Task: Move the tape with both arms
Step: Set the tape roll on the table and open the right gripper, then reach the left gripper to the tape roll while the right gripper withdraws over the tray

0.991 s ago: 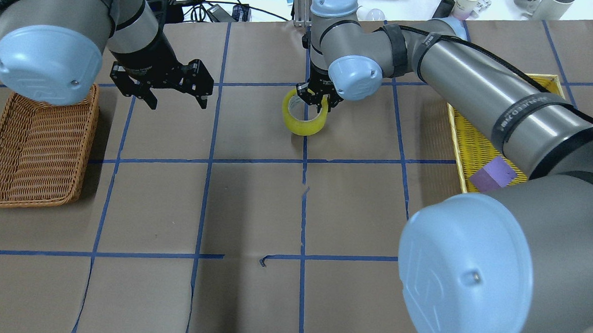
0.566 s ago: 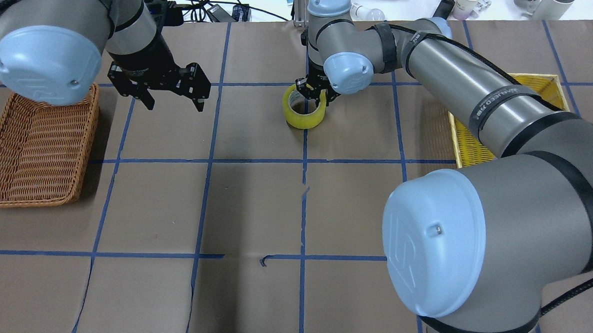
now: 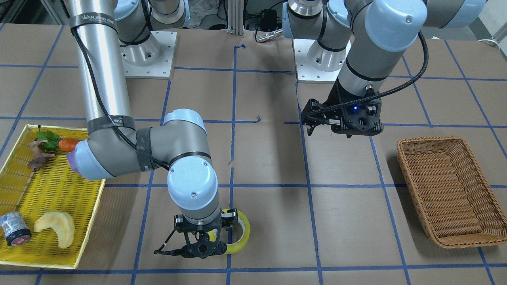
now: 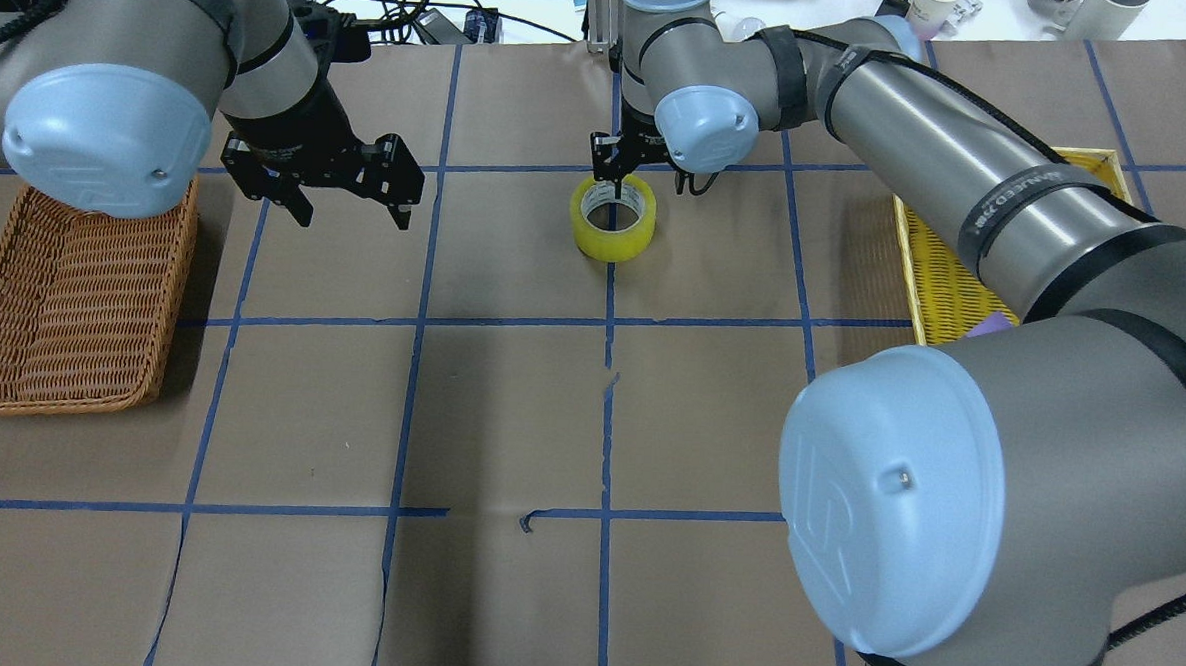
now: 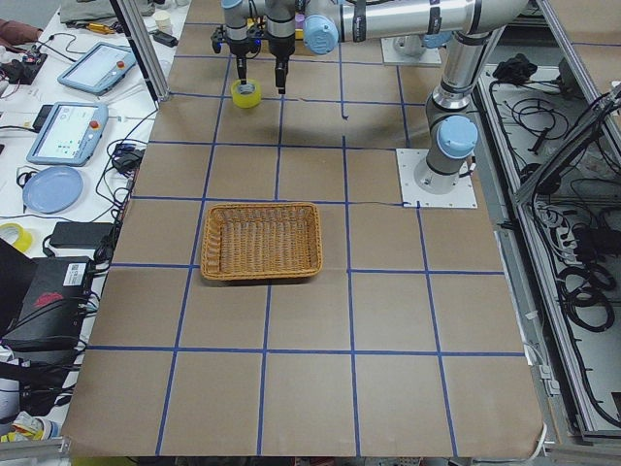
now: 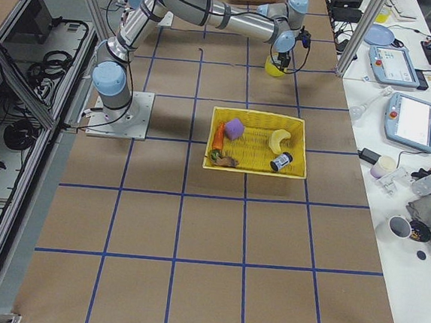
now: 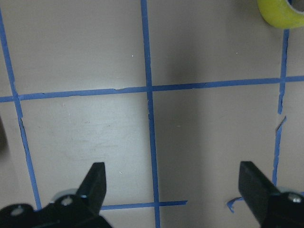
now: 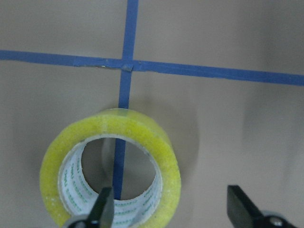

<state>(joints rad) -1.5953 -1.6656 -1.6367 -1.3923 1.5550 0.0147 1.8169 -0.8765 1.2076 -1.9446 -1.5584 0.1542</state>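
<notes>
Two silver-grey tubular arms in front of me, the left arm (image 4: 136, 23) and the right arm (image 4: 923, 117), both jointed with pale blue domed caps (image 4: 891, 496), each dome carrying a tiny screw. There's a ribbed black cable (image 3: 427, 59) on the left arm, and black straps with white lettering (image 4: 1039, 204) on the right. Both arms end in black two-finger grippers: the left gripper (image 4: 353, 207) glows with a small blue light (image 3: 355, 107), and there's the right gripper (image 4: 648, 180).

— What sort of place is this?

— A robotics lab. The left arm (image 3: 364, 59) and the right arm (image 3: 101, 67) are bolted through metal base plates (image 5: 461, 194) onto a tabletop (image 5: 310, 398) covered in brown paper and marked into squares with blue tape (image 4: 413, 317).

— Anything around it?

— Aluminium frame posts (image 5: 141, 49) at the edge, teach pendants (image 6: 409, 122) with screens on a white side bench (image 6: 408, 284), and coils of black cable (image 5: 582, 282) beside the tabletop.
</notes>
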